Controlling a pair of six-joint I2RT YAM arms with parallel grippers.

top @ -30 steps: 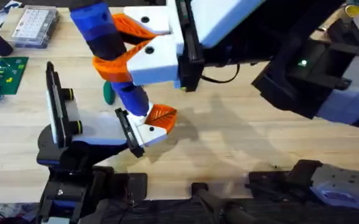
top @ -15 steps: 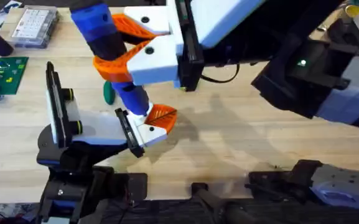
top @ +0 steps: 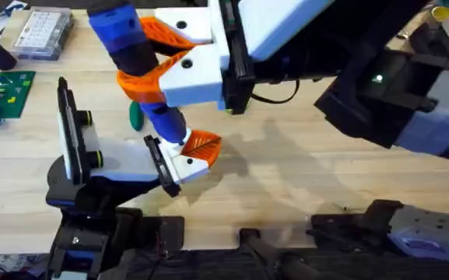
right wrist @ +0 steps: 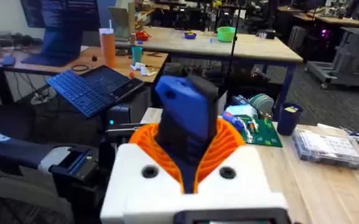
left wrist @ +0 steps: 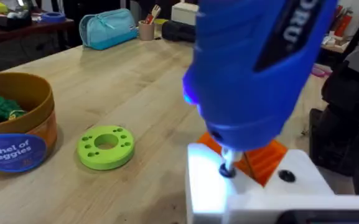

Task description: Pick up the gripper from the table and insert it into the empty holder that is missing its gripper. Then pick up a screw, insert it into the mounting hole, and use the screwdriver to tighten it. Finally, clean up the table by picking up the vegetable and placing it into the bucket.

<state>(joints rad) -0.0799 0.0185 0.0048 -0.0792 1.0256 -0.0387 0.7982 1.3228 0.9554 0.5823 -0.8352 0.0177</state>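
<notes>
My right gripper (top: 136,56) reaches across the table (top: 302,163) and is shut on the blue screwdriver (top: 142,70), which stands tilted between its orange pads (right wrist: 188,155). The screwdriver (left wrist: 260,68) has its bit on a dark screw (left wrist: 227,169) in the white gripper part with an orange ribbed pad (top: 197,149). That part sits at the end of my left arm, at my left gripper (top: 184,159). The dark green vegetable (top: 135,115) lies on the table just left of the screwdriver. The tan bucket (left wrist: 14,134) with a blue band holds green pieces.
A lime-green perforated disc (left wrist: 106,147) lies beside the bucket. A green circuit board (top: 2,93) and a clear parts box (top: 45,31) sit at the far left. A blue pencil case (left wrist: 107,28) is at the table's far end.
</notes>
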